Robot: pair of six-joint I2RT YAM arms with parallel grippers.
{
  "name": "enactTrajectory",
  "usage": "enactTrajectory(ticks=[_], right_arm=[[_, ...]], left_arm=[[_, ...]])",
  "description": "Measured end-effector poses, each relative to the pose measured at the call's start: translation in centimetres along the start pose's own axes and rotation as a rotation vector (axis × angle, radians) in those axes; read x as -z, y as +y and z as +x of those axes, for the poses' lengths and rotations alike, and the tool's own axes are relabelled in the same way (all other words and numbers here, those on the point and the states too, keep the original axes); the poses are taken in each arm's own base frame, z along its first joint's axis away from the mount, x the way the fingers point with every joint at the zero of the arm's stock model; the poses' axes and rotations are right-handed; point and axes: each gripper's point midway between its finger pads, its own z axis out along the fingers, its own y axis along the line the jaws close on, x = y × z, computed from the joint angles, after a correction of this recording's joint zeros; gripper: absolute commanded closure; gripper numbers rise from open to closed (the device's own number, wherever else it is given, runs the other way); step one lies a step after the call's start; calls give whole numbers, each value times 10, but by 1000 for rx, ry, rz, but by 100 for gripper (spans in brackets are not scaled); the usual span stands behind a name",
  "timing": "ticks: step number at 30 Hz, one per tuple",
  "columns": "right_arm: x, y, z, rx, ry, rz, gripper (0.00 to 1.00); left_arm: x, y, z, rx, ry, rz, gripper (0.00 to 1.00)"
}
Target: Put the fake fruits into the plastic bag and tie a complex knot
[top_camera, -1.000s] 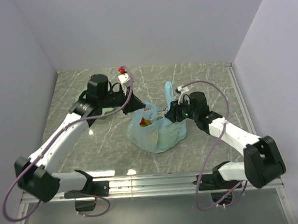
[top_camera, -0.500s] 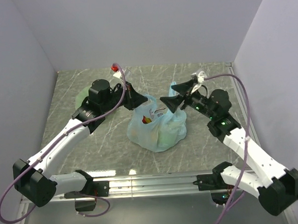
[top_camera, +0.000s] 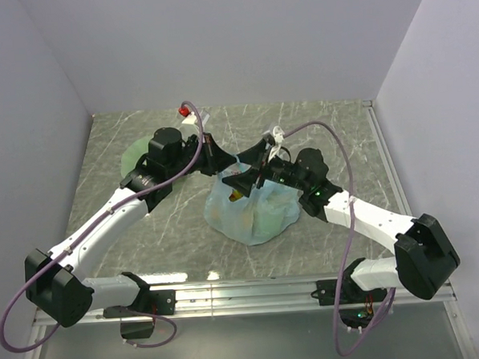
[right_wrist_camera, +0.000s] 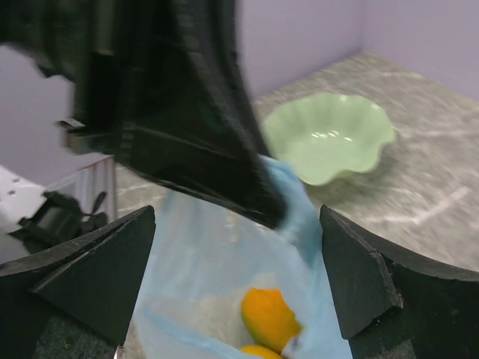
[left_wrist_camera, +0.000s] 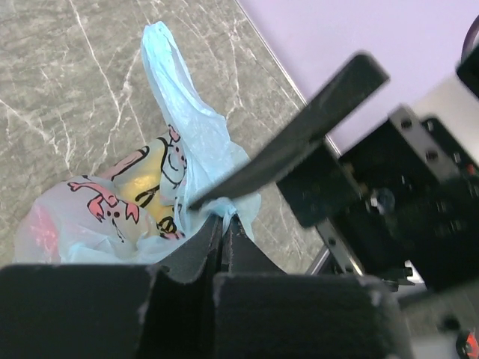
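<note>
Soft, even white light falls from above; the marbled tabletop (top_camera: 333,134) carries pale glare patches near its front edge and only faint shadows. The right wrist view is motion-blurred except for its own gripper fingers. In the left wrist view the plastic bag (left_wrist_camera: 194,142) is crisp, the near foreground dark and soft.

Lab-type robot cell: plain white walls (top_camera: 216,44), marble-look tabletop (top_camera: 341,126), alu rail (top_camera: 245,292) in front.

Thin, crinkly translucent plastic bag (top_camera: 257,215); glossy orange fruit (right_wrist_camera: 269,318); smooth, shiny green dish (right_wrist_camera: 329,146); polished marble-look table (top_camera: 140,124).
</note>
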Motion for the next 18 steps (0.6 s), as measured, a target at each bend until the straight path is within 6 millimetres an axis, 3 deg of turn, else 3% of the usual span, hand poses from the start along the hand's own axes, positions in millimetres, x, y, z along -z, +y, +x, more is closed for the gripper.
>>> enactTrajectory(ticks=[3,7,18], right_arm=[[-6,15,6,-1,-2,-51,4],[-13,17,19,-22,10,-51,4],[-31,5,68,-175,73,67,35]], left_arm=[[0,0,1,7,5,1,100],[0,2,5,15,17,-6,100],[3,4,-11,48,-73,-38,100]])
